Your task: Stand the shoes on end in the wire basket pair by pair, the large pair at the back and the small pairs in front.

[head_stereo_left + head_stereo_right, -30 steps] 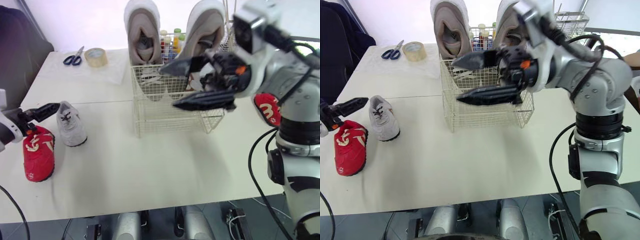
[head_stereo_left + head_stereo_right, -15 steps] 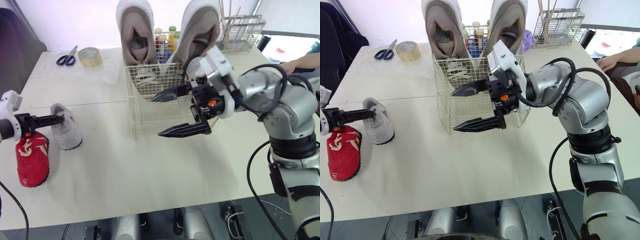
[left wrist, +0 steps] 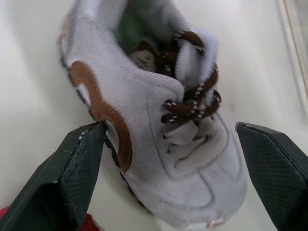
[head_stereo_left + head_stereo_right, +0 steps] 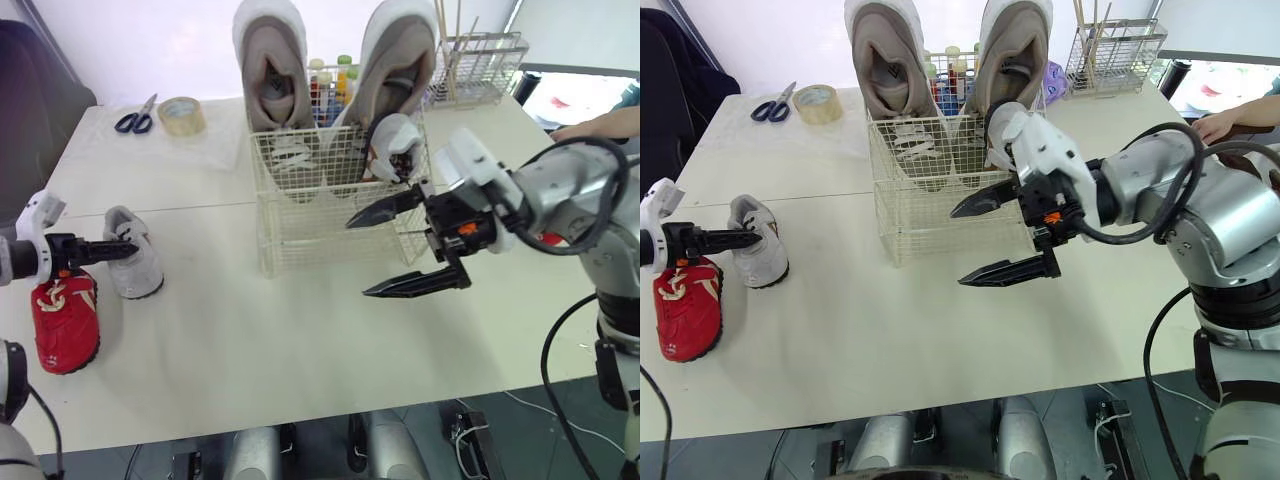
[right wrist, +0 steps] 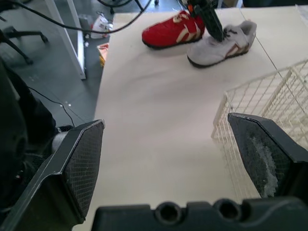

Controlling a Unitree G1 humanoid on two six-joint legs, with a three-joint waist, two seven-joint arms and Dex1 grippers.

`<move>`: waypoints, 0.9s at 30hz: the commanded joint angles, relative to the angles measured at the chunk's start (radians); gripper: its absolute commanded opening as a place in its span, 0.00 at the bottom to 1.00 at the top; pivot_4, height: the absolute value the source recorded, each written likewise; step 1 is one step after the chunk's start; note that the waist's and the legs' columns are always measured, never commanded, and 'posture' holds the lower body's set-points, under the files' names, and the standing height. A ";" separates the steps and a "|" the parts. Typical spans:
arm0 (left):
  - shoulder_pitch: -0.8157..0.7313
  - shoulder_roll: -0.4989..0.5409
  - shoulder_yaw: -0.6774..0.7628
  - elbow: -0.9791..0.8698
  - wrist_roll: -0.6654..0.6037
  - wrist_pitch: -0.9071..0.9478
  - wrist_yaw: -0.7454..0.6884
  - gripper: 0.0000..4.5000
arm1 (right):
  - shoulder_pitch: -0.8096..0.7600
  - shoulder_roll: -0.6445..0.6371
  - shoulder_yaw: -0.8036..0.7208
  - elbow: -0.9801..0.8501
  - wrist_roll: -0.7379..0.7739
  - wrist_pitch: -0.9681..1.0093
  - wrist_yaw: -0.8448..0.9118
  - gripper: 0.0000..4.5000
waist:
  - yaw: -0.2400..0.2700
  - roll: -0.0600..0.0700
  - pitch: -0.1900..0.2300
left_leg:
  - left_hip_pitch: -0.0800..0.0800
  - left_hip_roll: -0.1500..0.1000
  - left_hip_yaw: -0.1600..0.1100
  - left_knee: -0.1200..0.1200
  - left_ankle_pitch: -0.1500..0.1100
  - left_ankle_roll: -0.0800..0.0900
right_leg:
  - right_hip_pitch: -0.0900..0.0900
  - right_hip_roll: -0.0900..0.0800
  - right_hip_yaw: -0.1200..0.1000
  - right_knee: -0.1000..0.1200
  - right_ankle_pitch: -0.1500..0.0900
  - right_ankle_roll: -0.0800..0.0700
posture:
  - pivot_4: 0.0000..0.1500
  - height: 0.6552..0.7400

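Right end effector point(image 4: 358, 258): fingers spread wide, nothing between them. It hangs above the desk point(image 4: 250, 340) just off the basket's point(image 4: 300, 225) front right corner, fingers pointing toward the left edge. The upper finger crosses in front of the basket's front wall; the lower one is over bare desk.

Left end effector point(image 3: 171, 132): wide open too, holding nothing. The wrist view puts one finger on either side of the grey shoe point(image 4: 138, 268), level with its laces. Contact cannot be told. Fingers point toward the basket.

Grey shoe: sole down near the desk's left edge, toe toward the front edge, with brown laces and a brown stripe on its side. Red shoe point(image 4: 65, 320): just beside it, nearer the left edge and a little further front, sole down, toe to the front.

Basket: mid-desk, toward the back edge. Large shoes point(image 4: 272, 70) stand on end as a pair along its back, openings facing front, rising well above the rim. A small pale shoe point(image 4: 393, 145) stands on end at the basket's right side, in front of the right-hand large shoe, its top above the rim.

Back left corner: scissors point(image 4: 135, 118) and tape point(image 4: 182, 113). Behind the basket: bottles point(image 4: 335, 80). Back right: wire rack point(image 4: 480, 65) with sticks. A person's hand point(image 4: 600, 125) lies at the right edge.
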 commanded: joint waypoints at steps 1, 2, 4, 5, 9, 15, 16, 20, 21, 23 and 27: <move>0.007 -0.051 0.030 0.090 0.037 -0.028 0.051 0.94 | -0.010 0.006 0.004 -0.012 -0.037 -0.035 -0.012 1.00 | 0.003 0.003 -0.002 | 0.000 0.000 0.000 0.001 0.000 0.000 | 0.000 -0.001 0.000 0.000 0.000 0.000 | 1.00 1.00; 0.010 -0.061 0.042 0.104 0.043 -0.044 0.055 0.88 | -0.013 0.009 0.006 -0.008 -0.042 -0.038 -0.015 1.00 | 0.004 0.005 -0.003 | 0.000 0.000 -0.001 0.001 0.000 0.000 | 0.000 -0.001 0.000 0.000 0.000 0.000 | 1.00 1.00; 0.011 -0.073 0.063 0.124 0.055 -0.061 0.060 0.70 | -0.018 0.012 0.009 -0.003 -0.050 -0.041 -0.017 1.00 | 0.003 0.006 -0.004 | 0.001 0.000 -0.001 0.002 0.000 0.000 | 0.000 -0.003 0.000 0.000 -0.001 -0.001 | 1.00 1.00; 0.010 -0.077 0.075 0.130 0.059 -0.067 0.064 0.58 | -0.020 0.012 0.012 -0.001 -0.056 -0.043 -0.018 1.00 | 0.003 0.007 -0.004 | 0.001 0.000 -0.001 0.003 0.000 0.000 | 0.001 -0.003 0.000 0.000 -0.001 -0.001 | 1.00 1.00; 0.001 -0.085 0.120 0.135 0.064 -0.070 0.081 0.14 | -0.021 0.005 0.016 0.005 -0.076 -0.050 -0.016 1.00 | 0.002 0.007 -0.004 | 0.000 -0.001 -0.002 0.008 -0.005 0.003 | 0.001 -0.005 -0.001 0.000 -0.002 -0.003 | 1.00 1.00; 0.006 -0.068 0.227 0.104 0.026 -0.045 0.122 0.04 | -0.020 0.011 0.007 0.022 -0.089 -0.056 -0.018 1.00 | -0.002 0.006 -0.004 | 0.000 -0.003 0.000 0.011 -0.007 0.007 | 0.002 -0.009 -0.001 0.000 -0.001 -0.003 | 1.00 1.00; 0.010 -0.065 0.246 0.093 0.017 -0.044 0.132 0.04 | -0.022 0.015 0.008 0.028 -0.094 -0.059 -0.019 1.00 | -0.001 0.006 -0.004 | 0.000 -0.003 0.000 0.011 -0.007 0.007 | 0.002 -0.009 -0.001 0.000 -0.001 -0.002 | 1.00 1.00; 0.032 -0.061 0.322 0.005 -0.024 -0.036 0.166 0.04 | -0.033 0.027 0.012 0.058 -0.115 -0.081 -0.021 1.00 | -0.001 0.005 -0.004 | 0.000 -0.003 0.000 0.011 -0.007 0.007 | 0.002 -0.009 -0.002 0.000 0.000 -0.001 | 1.00 1.00; 0.040 -0.062 0.343 -0.024 -0.037 -0.040 0.177 0.04 | -0.035 0.029 0.011 0.064 -0.119 -0.085 -0.020 1.00 | -0.002 0.005 -0.004 | 0.000 -0.003 0.000 0.011 -0.007 0.007 | 0.002 -0.009 -0.002 0.000 0.000 -0.001 | 1.00 1.00; 0.083 -0.075 0.436 -0.173 -0.090 -0.075 0.234 0.04 | -0.040 0.022 -0.001 0.088 -0.135 -0.100 -0.021 1.00 | -0.002 0.003 -0.003 | -0.001 -0.003 0.000 0.011 -0.006 0.005 | 0.002 -0.009 -0.002 0.001 0.000 0.000 | 1.00 1.00; 0.208 -0.163 0.685 -0.622 -0.228 -0.114 0.398 0.04 | -0.058 -0.005 -0.062 0.144 -0.138 -0.101 -0.032 1.00 | 0.000 -0.003 -0.002 | -0.002 -0.003 -0.001 0.011 -0.004 0.000 | 0.003 -0.011 -0.001 0.000 0.000 -0.001 | 1.00 1.00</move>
